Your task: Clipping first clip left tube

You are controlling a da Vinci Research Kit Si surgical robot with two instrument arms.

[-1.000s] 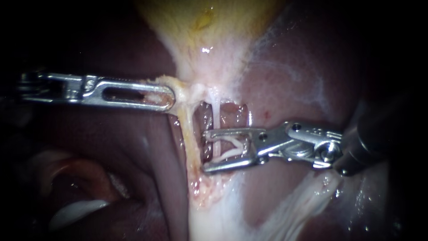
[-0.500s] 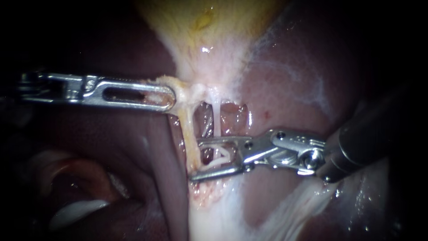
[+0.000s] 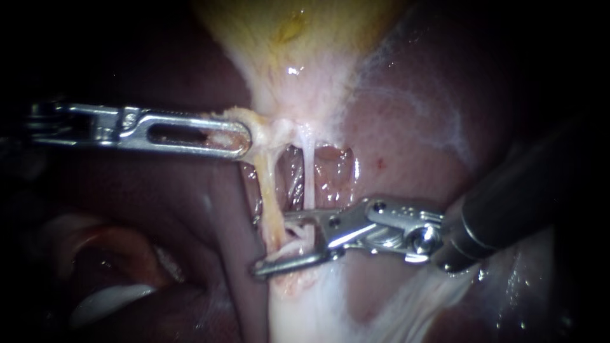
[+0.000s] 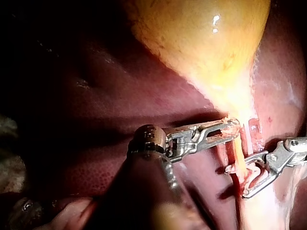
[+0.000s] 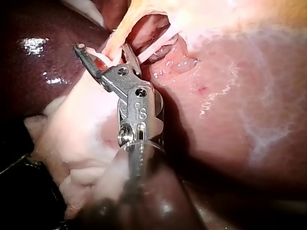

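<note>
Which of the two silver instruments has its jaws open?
The right instrument, entering from the right: a gap shows between its jaws at the yellowish tube. The left instrument has slotted jaws shut on pale yellowish tissue below the yellow gallbladder.

Your view: wet, dark red liver (image 3: 406, 133) glints under a bright light at centre, its edges fading into black shadow.

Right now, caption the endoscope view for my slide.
Left instrument holds tissue below the gallbladder; right instrument, open, straddles the left tube.
</note>
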